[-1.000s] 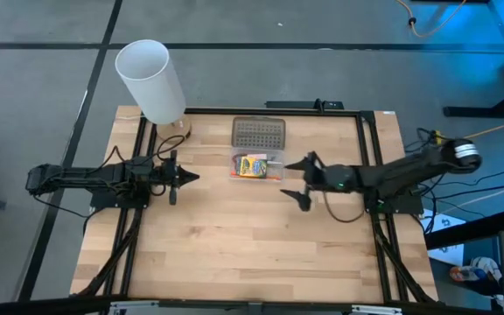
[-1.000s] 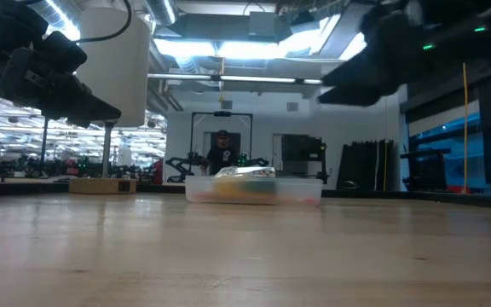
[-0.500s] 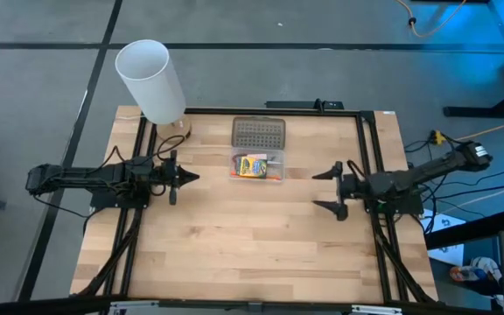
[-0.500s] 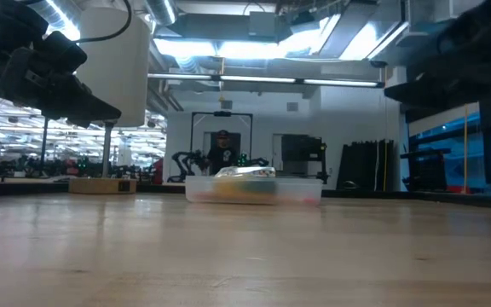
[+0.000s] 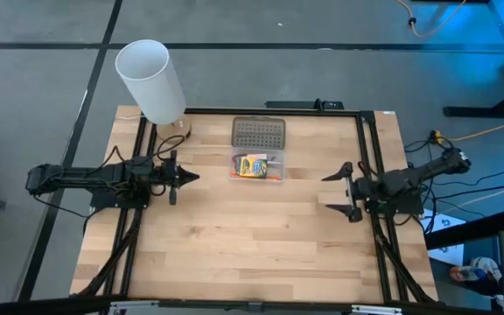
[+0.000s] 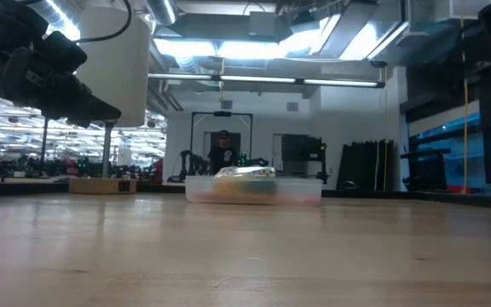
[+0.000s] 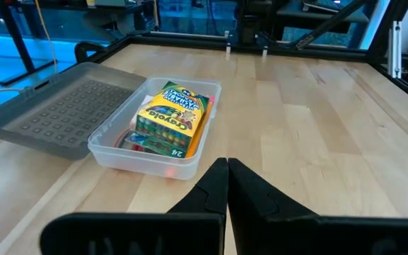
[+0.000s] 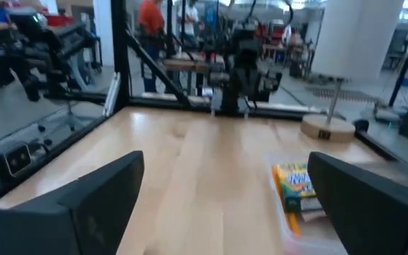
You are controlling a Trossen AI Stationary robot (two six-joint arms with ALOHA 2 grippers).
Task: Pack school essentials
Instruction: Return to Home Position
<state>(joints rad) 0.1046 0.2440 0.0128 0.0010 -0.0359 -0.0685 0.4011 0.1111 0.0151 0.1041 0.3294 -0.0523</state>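
Nearby, lid (image 5: 258,132) beside case (image 5: 278,160) w/ crayon box (image 5: 252,165), R claw (image 5: 323,193) spread

We see the yellow-and-green crayon box (image 7: 170,117) at centre frame in the left wrist view, with a touch of red beneath it, in a clear case (image 7: 112,150). The case's grey lid (image 7: 59,113) carries a grid of dots. The table (image 5: 252,245) is pale blond wood, framed in black. At the high view's upper left is a plain white cylinder (image 5: 151,79). The left hand (image 5: 192,178) and right hand (image 5: 324,192) are black.
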